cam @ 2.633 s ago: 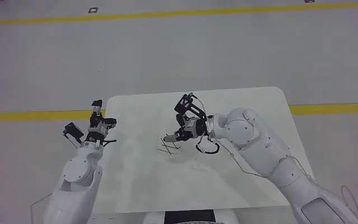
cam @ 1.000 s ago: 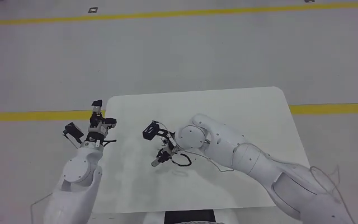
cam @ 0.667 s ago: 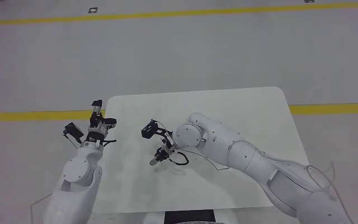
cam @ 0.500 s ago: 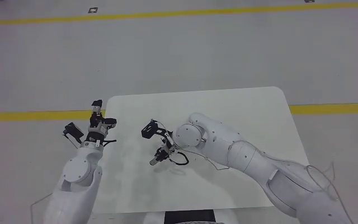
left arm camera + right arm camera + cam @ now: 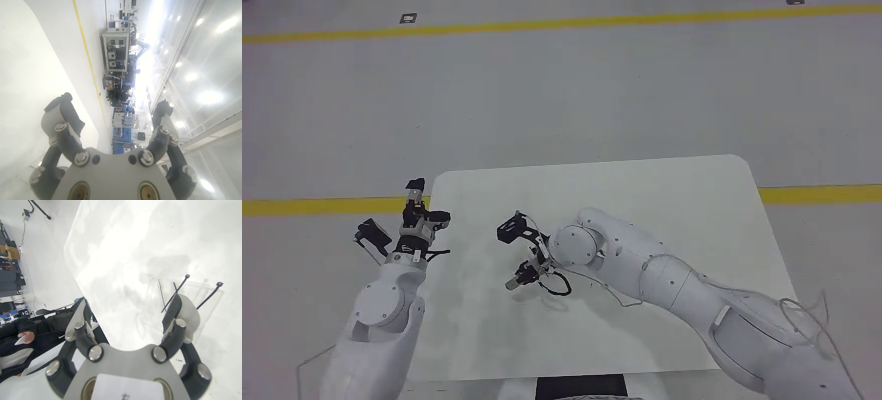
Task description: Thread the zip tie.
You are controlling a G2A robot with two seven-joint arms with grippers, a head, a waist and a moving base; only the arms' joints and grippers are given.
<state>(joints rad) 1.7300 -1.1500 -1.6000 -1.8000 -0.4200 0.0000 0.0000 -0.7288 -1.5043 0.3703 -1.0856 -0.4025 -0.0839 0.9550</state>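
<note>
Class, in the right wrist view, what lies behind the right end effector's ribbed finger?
Visible: thin black plastic zip ties on the white table. Covered: the finger hides part of two ties' straps.

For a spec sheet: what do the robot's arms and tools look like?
The left arm and right arm have white rounded shells. The left tool and right tool have black link fingers, grey tips, silver bolts, a grey plate. A black cable loops by the right wrist.

Black zip ties (image 5: 208, 296) — thin, straight, unlooped — lying close together, left of centre on the white table (image 5: 132, 237), square heads pointing alike
</note>
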